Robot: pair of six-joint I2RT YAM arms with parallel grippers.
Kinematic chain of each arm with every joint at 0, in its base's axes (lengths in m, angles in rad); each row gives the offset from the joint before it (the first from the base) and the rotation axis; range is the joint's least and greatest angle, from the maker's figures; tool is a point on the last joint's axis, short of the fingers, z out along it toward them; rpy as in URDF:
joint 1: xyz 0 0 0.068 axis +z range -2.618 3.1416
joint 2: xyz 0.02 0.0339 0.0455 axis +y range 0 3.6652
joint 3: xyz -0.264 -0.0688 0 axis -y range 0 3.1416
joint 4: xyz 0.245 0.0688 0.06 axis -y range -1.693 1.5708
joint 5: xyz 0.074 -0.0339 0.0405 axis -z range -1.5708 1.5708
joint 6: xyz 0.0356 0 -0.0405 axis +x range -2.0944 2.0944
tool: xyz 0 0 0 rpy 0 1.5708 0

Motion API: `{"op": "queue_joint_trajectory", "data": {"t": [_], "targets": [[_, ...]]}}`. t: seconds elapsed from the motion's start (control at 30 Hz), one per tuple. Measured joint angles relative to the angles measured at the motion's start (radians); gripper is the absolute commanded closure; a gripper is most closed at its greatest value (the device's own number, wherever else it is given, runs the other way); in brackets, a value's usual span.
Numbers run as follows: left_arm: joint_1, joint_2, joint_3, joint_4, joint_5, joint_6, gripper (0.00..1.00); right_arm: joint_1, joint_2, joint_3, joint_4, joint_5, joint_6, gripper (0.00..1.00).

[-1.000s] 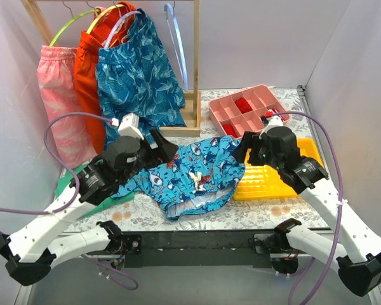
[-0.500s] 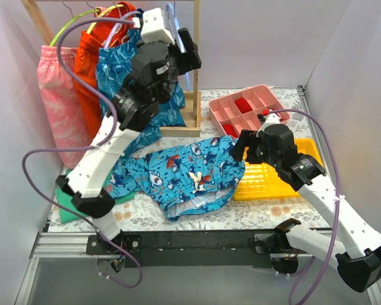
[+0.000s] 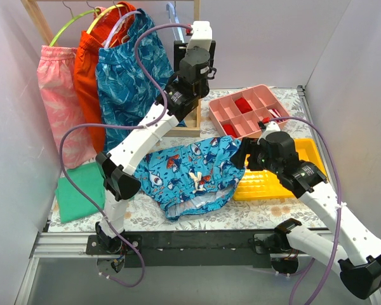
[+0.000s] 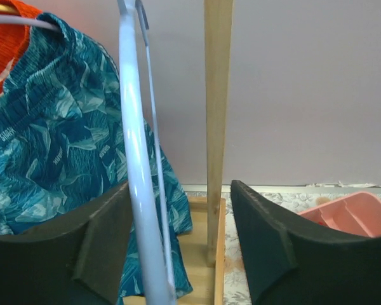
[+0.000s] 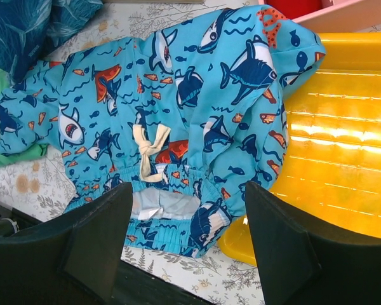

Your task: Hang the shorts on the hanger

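The bright blue shark-print shorts (image 3: 187, 175) lie crumpled on the table with the waistband toward the near edge. They also show in the right wrist view (image 5: 178, 114). The pale blue-white hanger (image 4: 136, 159) hangs on the rack at the back; only its top (image 3: 171, 9) shows from above. My left gripper (image 3: 180, 51) is raised to the rack and open. In its wrist view (image 4: 181, 184) the hanger's bar stands between the jaws, close to the left finger. My right gripper (image 3: 246, 152) is open and empty, hovering over the shorts' right end.
The wooden rack post (image 3: 195, 63) stands just right of the hanger. Teal leaf shorts (image 3: 136, 76), orange shorts (image 3: 89, 70) and pink shorts (image 3: 57, 95) hang on the rack. There is a pink compartment tray (image 3: 247, 111) at back right, a yellow tray (image 3: 273, 181) beside the shorts and a green cloth (image 3: 79, 197) at left.
My left arm has swung up from the table beside the shorts to the rack, bringing its open jaws around the hanger. My right gripper stayed over the shorts.
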Motion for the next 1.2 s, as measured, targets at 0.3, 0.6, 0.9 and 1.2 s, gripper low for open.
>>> {"op": "queue_joint_trajectory", "data": {"t": [0.3,0.6,0.9,1.2], "targets": [[0.034,0.007,0.008,-0.098,0.013,-0.076,0.71,0.0,-0.005,-0.011,0.003,-0.013,0.003,0.22],[0.074,-0.017,0.004,-0.231,0.094,-0.198,0.87,0.0,-0.006,-0.02,0.004,-0.019,0.006,0.23],[0.095,-0.089,0.001,-0.274,0.176,-0.243,1.0,0.0,-0.006,-0.029,0.005,-0.022,0.012,0.23],[0.132,-0.155,-0.063,-0.249,0.26,-0.261,1.0,0.0,-0.007,-0.029,0.004,-0.022,0.017,0.23]]}}
